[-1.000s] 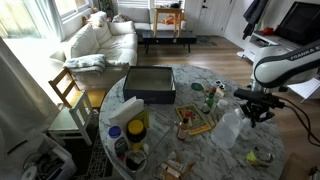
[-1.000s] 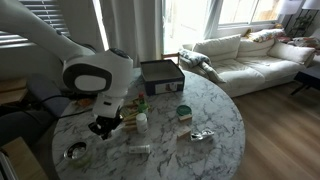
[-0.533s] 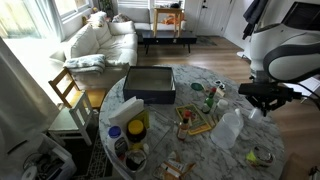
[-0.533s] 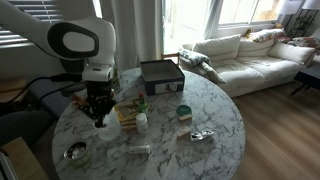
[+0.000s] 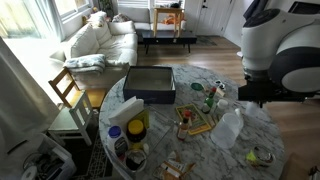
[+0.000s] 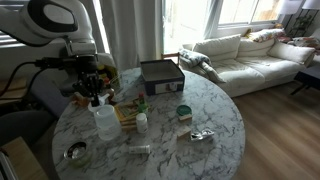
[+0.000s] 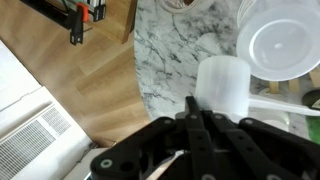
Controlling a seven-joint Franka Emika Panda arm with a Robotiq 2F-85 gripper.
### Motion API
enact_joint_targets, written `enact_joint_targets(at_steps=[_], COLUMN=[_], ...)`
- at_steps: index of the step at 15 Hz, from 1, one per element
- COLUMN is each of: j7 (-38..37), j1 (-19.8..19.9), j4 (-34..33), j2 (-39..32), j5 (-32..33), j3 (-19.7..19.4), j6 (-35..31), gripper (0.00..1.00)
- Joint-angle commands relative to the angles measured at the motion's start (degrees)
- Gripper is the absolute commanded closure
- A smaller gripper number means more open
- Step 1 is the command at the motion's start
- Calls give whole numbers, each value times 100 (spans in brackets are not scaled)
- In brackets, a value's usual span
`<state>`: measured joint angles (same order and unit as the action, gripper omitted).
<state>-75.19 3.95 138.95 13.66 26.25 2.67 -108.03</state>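
Two dark fingers point(image 7: 192, 128) of the gripper point(image 7: 201, 108) stand pressed together in the wrist view, a narrow closed pinch with something thin between them. Just past their tips, at one o'clock, sits a white plastic scoop. Farther out at two o'clock, the clear plastic jug point(image 7: 279, 45) shows from above, standing on the marble table point(image 7: 170, 60) near its edge. The wooden floor point(image 7: 90, 90) lies at nine o'clock.

In both exterior views the gripper point(image 5: 244, 96) point(image 6: 95, 94) hangs above the table, close to the jug but apart from it. The jug stands upright at seven o'clock of the gripper in an exterior view point(image 5: 228, 128), and at five o'clock of it in an exterior view point(image 6: 105, 122).

A small bowl point(image 6: 75, 152) rests at seven o'clock of the jug, and a white bottle point(image 6: 142, 122) stands at three o'clock of it. A green bottle point(image 5: 210, 98) stands at eleven o'clock of the jug.

Across the table lies a dark box point(image 5: 150, 83), well apart from the gripper. Farthest off, beyond the table, is a pale sofa point(image 5: 100, 40).
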Motion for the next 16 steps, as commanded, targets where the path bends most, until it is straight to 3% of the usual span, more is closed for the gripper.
enact_joint_targets(at_steps=[1,11,16], j7=[274,345,41], j1=[-183,-82,73], j4=[374,1399,1713], j2=[188,564,632], j5=[304,699,1365], j3=[169,273,357], j6=[-473,-2102,-2691], gripper=[99,99,99])
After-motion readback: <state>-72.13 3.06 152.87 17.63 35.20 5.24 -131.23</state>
